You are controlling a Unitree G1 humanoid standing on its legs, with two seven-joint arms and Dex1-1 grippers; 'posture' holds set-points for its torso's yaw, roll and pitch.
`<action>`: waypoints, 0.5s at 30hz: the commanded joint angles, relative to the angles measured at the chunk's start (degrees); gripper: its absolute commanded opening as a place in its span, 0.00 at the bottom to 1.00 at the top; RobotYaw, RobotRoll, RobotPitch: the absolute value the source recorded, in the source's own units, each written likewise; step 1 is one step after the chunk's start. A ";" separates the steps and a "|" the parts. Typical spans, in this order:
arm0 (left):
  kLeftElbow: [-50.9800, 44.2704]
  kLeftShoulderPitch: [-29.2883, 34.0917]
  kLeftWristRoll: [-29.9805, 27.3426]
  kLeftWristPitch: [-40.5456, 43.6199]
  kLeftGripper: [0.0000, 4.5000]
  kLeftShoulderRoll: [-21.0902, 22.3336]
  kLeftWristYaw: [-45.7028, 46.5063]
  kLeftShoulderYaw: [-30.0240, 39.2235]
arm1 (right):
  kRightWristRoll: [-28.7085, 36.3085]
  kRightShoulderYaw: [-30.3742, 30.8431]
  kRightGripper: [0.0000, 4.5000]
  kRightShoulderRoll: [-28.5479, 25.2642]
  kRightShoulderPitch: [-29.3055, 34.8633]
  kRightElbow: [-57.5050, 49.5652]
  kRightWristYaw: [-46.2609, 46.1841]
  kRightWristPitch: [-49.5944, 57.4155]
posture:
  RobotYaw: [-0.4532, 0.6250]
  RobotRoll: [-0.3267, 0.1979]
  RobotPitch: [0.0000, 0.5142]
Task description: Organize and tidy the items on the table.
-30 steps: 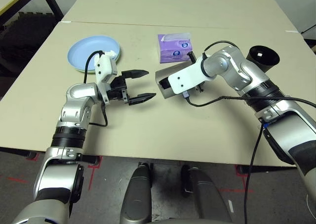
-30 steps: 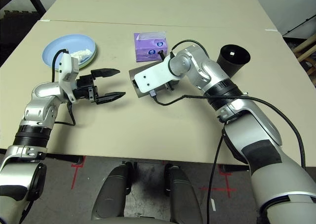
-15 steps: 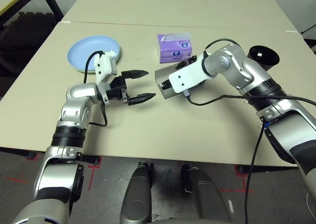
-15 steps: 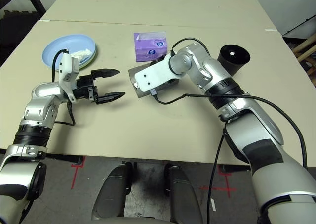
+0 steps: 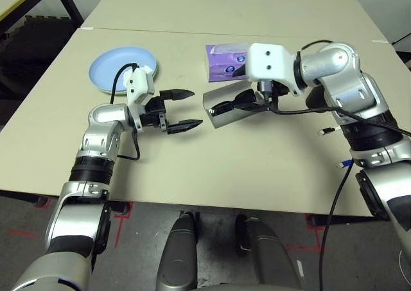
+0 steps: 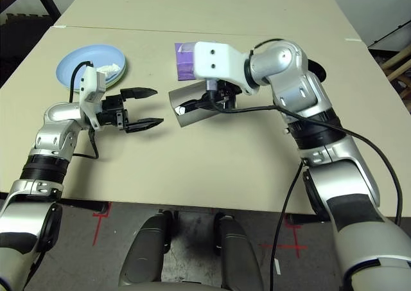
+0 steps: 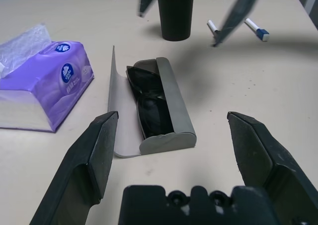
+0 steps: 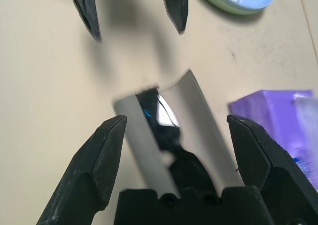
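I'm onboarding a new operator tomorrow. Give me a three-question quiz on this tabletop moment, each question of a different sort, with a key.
1. True or false: the grey glasses case lies open on the table with the black sunglasses inside it.
2. Which thing stands nearest the two pens? A) the purple tissue box B) the black cup C) the light blue plate
3. Fill in: the fingers of the left gripper and the right gripper stand ____.

Key: 1 true; 2 B; 3 open.
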 commanded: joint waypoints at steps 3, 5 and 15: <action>1.79 -0.81 0.85 -0.94 1.00 -0.30 -1.37 -0.97 | 11.02 -8.11 0.99 4.04 9.98 -8.37 -8.20 10.12 | 0.56 0.62 0.37; 2.24 -0.95 0.94 -1.06 1.00 -0.29 -1.58 -1.04 | 13.99 -10.65 0.99 6.45 12.96 -9.52 -11.56 9.34 | 0.56 0.62 0.38; 3.40 -1.19 1.37 -1.18 1.00 -0.33 -1.89 -1.17 | 21.60 -18.06 0.99 13.83 27.00 -9.42 -21.94 -7.63 | 0.55 0.62 0.40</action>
